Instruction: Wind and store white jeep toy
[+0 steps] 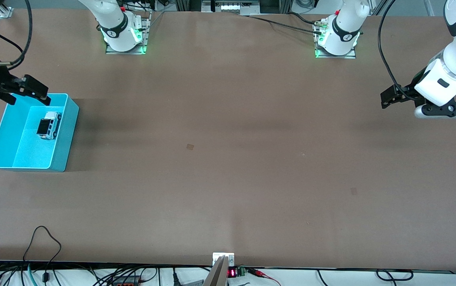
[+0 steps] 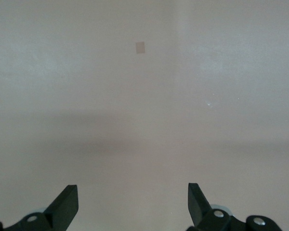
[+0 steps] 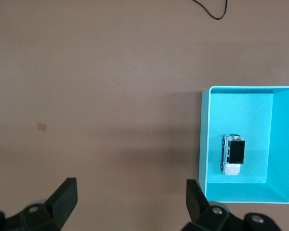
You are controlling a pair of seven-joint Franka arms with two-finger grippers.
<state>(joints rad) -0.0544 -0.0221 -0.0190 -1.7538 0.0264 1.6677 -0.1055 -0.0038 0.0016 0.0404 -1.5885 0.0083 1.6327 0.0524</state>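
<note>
The white jeep toy [image 1: 49,125], with a black roof panel, lies inside the cyan bin [image 1: 67,135] at the right arm's end of the table. It also shows in the right wrist view [image 3: 232,155], resting on the floor of the bin [image 3: 203,144]. My right gripper [image 1: 29,99] is open and empty in the air over the bin's rim nearest the arm bases; in its wrist view [image 3: 131,197] bare table lies between the fingers. My left gripper [image 1: 388,99] is open and empty over bare table at the left arm's end, as its wrist view [image 2: 132,202] shows.
Two small tape marks [image 1: 190,146] [image 1: 354,191] lie on the brown table. A black cable loop [image 1: 43,238] lies at the table edge nearest the front camera. The arm bases [image 1: 124,37] [image 1: 337,39] stand along the edge farthest from it.
</note>
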